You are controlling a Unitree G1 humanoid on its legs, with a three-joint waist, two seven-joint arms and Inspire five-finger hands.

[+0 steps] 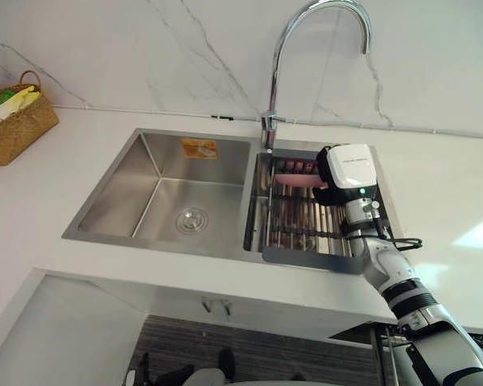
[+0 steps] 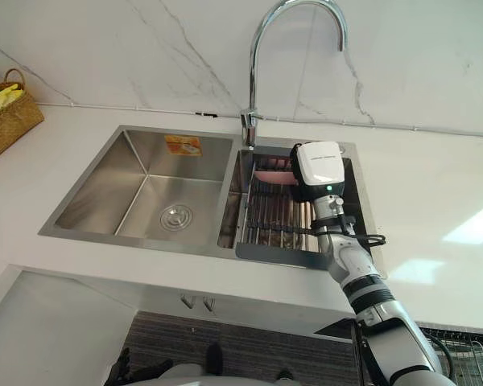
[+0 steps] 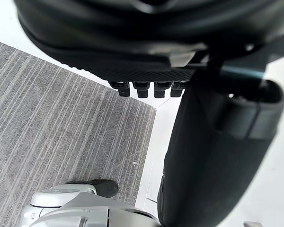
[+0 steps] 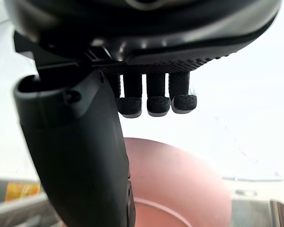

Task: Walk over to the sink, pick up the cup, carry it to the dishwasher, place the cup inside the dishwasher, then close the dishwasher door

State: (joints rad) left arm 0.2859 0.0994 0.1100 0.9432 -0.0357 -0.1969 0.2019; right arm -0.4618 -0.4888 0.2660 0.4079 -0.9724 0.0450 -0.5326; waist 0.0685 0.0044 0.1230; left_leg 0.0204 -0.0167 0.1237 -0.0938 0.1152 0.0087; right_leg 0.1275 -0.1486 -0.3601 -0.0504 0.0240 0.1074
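Note:
A pink cup (image 1: 294, 178) lies on its side at the back of the right sink basin, on a dark wire rack (image 1: 298, 221). My right hand (image 1: 328, 195) reaches into that basin from the front and hovers right at the cup. In the right wrist view the cup (image 4: 180, 179) shows just past the thumb (image 4: 80, 156). The fingers (image 4: 156, 101) hang relaxed above it with a gap, so the hand holds nothing. My left hand (image 3: 217, 156) hangs idle and open over grey carpet.
A tall chrome faucet (image 1: 275, 72) arches over the divide between the basins. The left basin (image 1: 169, 201) holds just a drain. A wicker basket (image 1: 12, 121) with vegetables sits on the white counter at far left. A wire rack (image 2: 459, 354) shows below the counter at lower right.

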